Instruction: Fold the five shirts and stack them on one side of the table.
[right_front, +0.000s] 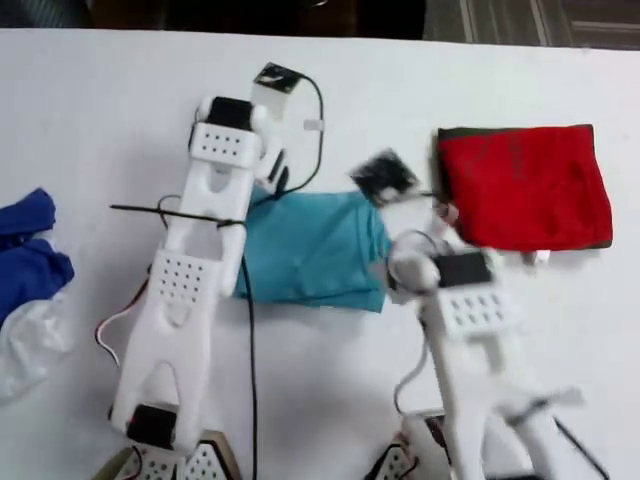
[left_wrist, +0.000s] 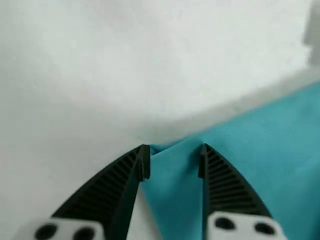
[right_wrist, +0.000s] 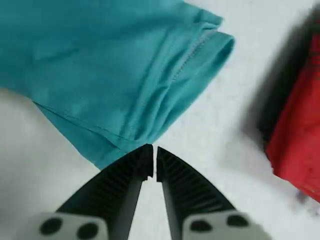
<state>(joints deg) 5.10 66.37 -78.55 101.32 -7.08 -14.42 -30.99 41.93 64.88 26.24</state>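
Observation:
A teal shirt (right_front: 315, 248) lies partly folded in the middle of the table. My left gripper (right_front: 272, 178) stands open at its far left corner; in the left wrist view the teal shirt's corner (left_wrist: 240, 150) sits between the left gripper's (left_wrist: 172, 162) spread fingers. My right gripper (right_front: 398, 228) is by the shirt's right edge. In the right wrist view the right gripper (right_wrist: 154, 162) is shut, its tips touching the teal shirt's (right_wrist: 100, 65) hem. A folded red shirt (right_front: 525, 185) (right_wrist: 300, 130) lies at the far right.
A crumpled blue shirt (right_front: 30, 250) and a pale whitish one (right_front: 30, 345) lie at the table's left edge. Black cables (right_front: 250, 340) run along the left arm. The white table (right_front: 330, 380) is bare between the arms' bases.

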